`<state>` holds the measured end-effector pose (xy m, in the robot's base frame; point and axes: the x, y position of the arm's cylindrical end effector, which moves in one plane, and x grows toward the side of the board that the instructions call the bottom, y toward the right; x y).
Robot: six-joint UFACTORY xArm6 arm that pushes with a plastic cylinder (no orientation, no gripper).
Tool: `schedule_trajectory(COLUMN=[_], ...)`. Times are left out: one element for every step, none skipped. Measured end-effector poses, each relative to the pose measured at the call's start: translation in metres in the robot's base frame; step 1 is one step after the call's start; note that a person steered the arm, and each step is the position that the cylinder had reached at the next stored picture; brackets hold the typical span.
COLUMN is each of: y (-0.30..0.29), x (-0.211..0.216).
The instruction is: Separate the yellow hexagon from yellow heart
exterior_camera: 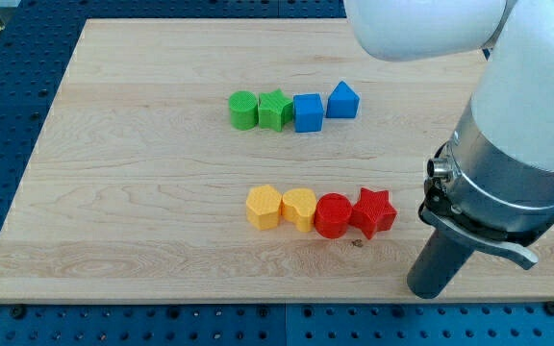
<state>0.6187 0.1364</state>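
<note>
The yellow hexagon point(264, 206) lies on the wooden board, touching the yellow heart point(299, 208) on its right. A red cylinder point(333, 214) and a red star point(373, 211) continue the same row to the view's right, each touching the one before. My tip point(429, 290) is near the board's bottom edge, to the right of and below the red star, well apart from the yellow blocks.
A second row sits higher up: a green cylinder point(243, 110), a green star-like block point(274, 109), a blue cube point(308, 111) and a blue triangular block point(342, 100). The arm's white and grey body point(517, 135) fills the view's right. The board point(113, 192) rests on a blue table.
</note>
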Motion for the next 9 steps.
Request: schedule_trajectory(y=[-0.009,-0.029,-0.061,-0.071,-0.082,-0.112,-0.126,-0.137,-0.137], x=[-0.001,0.0,0.0,-0.005,-0.017,-0.04,-0.051,-0.075,-0.075])
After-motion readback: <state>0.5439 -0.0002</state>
